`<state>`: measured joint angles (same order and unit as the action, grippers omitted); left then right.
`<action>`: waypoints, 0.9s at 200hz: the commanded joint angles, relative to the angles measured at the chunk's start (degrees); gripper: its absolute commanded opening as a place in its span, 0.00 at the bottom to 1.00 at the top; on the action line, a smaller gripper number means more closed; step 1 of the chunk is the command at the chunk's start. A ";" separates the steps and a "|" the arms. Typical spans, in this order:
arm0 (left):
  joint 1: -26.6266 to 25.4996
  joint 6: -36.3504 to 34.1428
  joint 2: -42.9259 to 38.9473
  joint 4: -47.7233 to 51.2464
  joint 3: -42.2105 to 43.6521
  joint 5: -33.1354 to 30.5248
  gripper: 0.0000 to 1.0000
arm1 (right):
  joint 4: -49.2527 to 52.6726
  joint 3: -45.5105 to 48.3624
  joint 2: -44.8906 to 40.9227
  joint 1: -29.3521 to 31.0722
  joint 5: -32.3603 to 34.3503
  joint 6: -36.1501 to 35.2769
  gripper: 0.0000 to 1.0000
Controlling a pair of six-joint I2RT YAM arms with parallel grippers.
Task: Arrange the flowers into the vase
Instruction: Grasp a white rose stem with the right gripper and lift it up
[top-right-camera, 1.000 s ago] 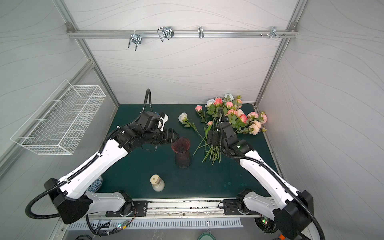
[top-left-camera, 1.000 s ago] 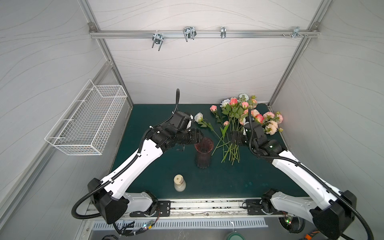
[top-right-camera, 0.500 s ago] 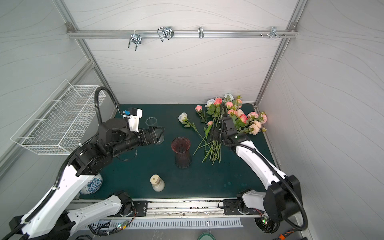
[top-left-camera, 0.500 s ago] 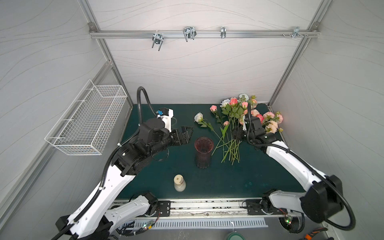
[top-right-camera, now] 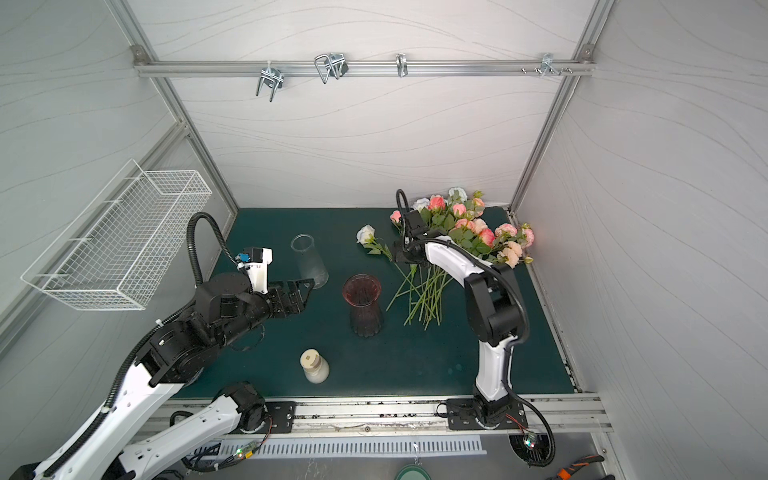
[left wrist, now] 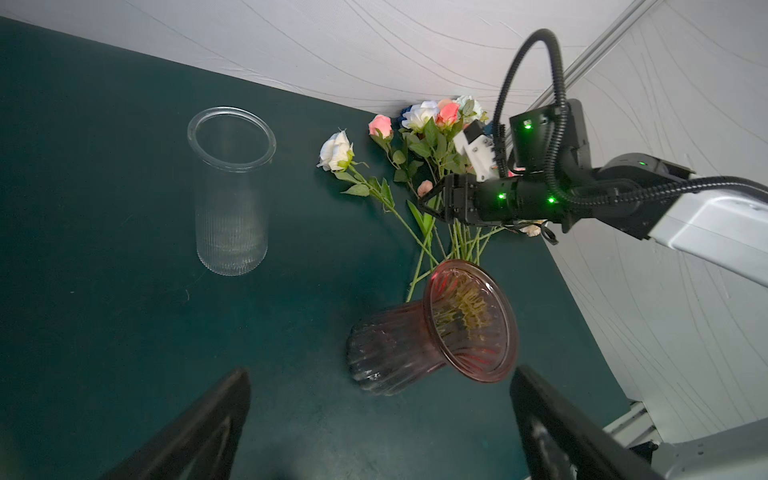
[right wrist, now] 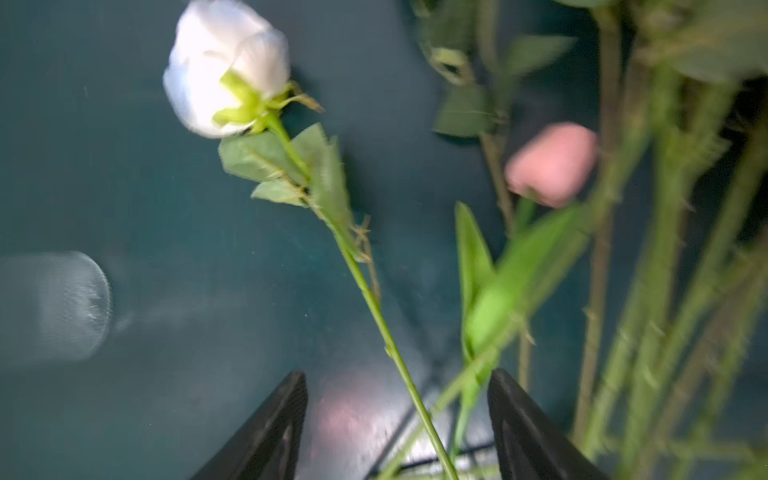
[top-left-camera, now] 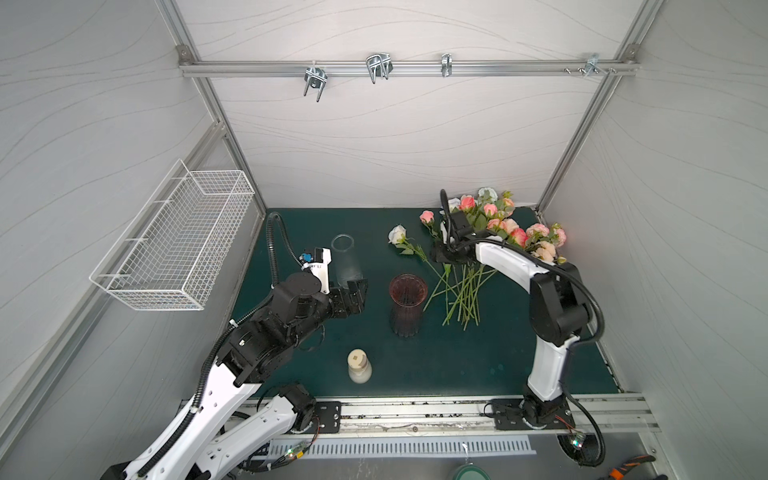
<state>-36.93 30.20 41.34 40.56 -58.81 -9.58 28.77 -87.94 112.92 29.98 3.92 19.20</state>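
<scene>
Evidently backed the left gripper (top-left-camera: 353, 296) off the rim of the red ribbed vase (top-left-camera: 407, 305) within the last second; parks it now at 9 o'clock of that vase, near but apart, jaws spread wide with nothing between. Shifted the right gripper (right wrist: 398, 375) meanwhile across the bundle toward the white rose (top-left-camera: 397, 235), to 1 o'clock of the vase. Straddles there that rose's stem plus a second green stem, jaws parted and not yet pinched, judging by the blurred right wrist view. Leaves the flowers (top-left-camera: 490, 224) lying on the green mat (top-left-camera: 457, 365) from 12 to 3 o'clock of the vase, heads toward the back wall, cut ends fanned toward the front, with not one standing in the vase. Leaves alone a clear glass cylinder (top-left-camera: 347, 259) at 10 o'clock and a cream bottle (top-left-camera: 358, 365) at 7 o'clock. Means, probably, a cleared mouth for the first stem and a pick about to begin. Calls next for closing on one stem only, lifting it free of the tangle, then tipping it upright over the rim. Risks dragging a neighbour along.
</scene>
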 commanded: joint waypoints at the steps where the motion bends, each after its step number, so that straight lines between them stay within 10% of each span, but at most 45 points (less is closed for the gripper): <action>1: -0.18 -0.31 0.18 -0.52 -0.82 -1.82 0.99 | 8.25 -4.71 5.01 2.39 3.45 -7.71 0.79; 79: -0.25 0.83 1.11 1.29 -0.34 -1.85 0.99 | 9.56 -11.65 13.93 3.29 9.46 -13.46 0.68; 180: -0.25 3.02 -0.13 -0.04 1.40 -2.20 0.99 | -8.17 0.29 4.66 3.42 11.64 -16.86 0.14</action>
<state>-36.93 32.16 42.09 42.54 -57.08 -10.74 28.75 -92.36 124.40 33.30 12.93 4.25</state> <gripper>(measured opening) 0.986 0.181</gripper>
